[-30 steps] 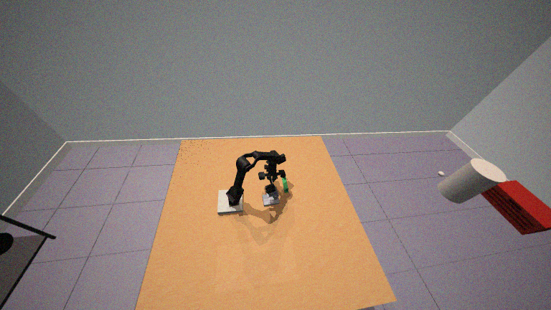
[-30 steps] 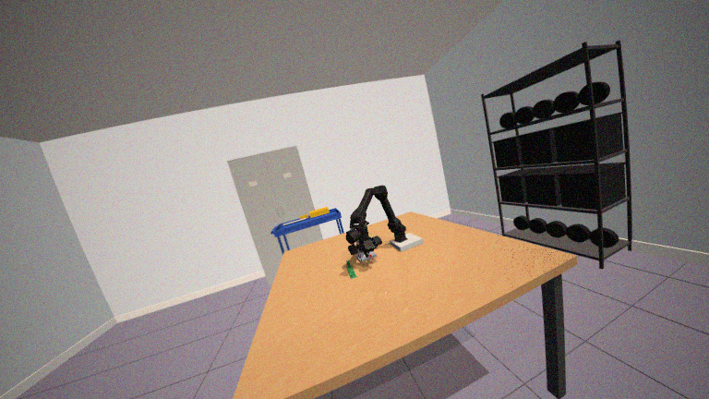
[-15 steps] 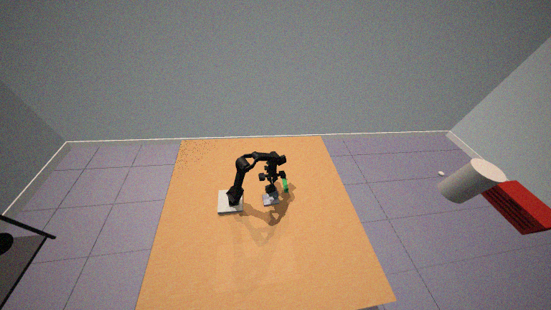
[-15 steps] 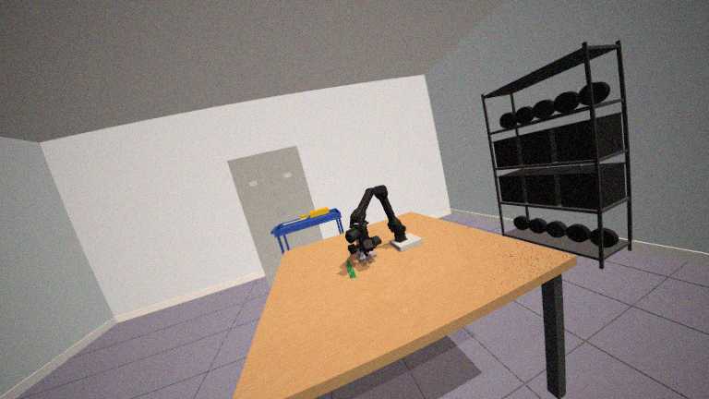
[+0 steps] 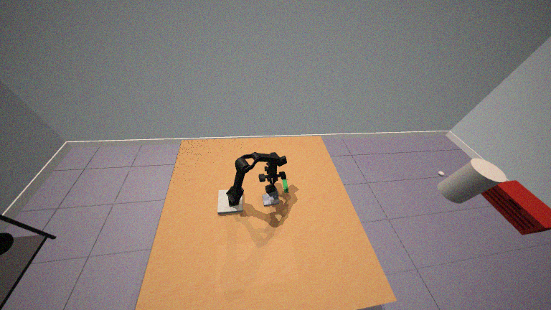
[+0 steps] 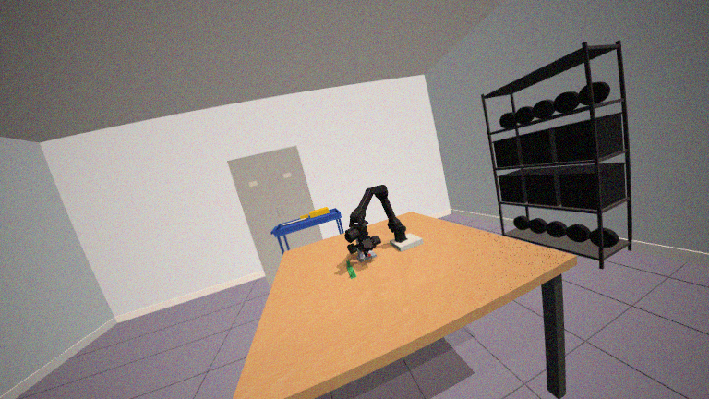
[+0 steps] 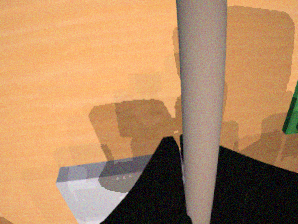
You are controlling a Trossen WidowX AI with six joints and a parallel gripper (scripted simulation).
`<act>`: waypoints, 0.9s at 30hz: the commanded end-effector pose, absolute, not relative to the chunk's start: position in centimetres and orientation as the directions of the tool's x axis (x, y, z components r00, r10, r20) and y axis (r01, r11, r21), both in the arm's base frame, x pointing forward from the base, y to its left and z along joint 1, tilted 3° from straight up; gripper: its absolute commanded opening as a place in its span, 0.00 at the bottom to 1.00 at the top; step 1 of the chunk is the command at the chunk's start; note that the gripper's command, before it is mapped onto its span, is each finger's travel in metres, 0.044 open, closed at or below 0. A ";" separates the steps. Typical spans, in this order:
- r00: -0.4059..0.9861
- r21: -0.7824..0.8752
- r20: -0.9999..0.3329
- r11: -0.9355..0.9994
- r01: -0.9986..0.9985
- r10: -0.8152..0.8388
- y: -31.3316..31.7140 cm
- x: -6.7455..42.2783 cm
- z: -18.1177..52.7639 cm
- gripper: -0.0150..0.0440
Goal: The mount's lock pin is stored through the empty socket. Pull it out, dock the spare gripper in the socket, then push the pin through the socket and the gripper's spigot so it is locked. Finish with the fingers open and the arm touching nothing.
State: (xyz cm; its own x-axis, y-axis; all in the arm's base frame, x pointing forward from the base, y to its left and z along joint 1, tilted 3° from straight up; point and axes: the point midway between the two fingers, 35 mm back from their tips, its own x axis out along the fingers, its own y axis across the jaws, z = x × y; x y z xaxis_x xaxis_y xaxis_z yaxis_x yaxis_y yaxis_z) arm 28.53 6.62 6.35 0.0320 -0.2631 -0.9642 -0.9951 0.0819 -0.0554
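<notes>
Orange worktop (image 5: 215, 270), frame centre: end effector (image 5: 272, 180) clamped on the lock pin above the grey mount (image 5: 270, 199); spare gripper not yet docked.

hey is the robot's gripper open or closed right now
Closed on something. The gripper hangs above the mount, and the wrist view shows a slim grey rod running up between the fingers, likely the lock pin.
</notes>
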 end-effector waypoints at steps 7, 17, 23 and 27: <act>0.033 -0.055 -0.963 0.078 -0.995 -0.268 6.1 28.4 6.3 0.25; 0.033 -0.055 -0.963 0.077 -0.995 -0.268 5.6 28.4 6.3 0.25; 0.033 -0.055 -0.963 0.077 -0.996 -0.267 5.3 28.4 6.3 0.25; 0.032 -0.055 -0.963 0.077 -0.996 -0.267 5.1 28.3 6.3 0.25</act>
State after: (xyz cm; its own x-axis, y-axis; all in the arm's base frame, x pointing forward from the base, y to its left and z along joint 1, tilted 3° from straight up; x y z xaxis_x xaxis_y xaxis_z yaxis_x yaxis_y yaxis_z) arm 28.42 5.46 6.36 0.0321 -0.2608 -0.9649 -0.9952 0.0811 -0.0551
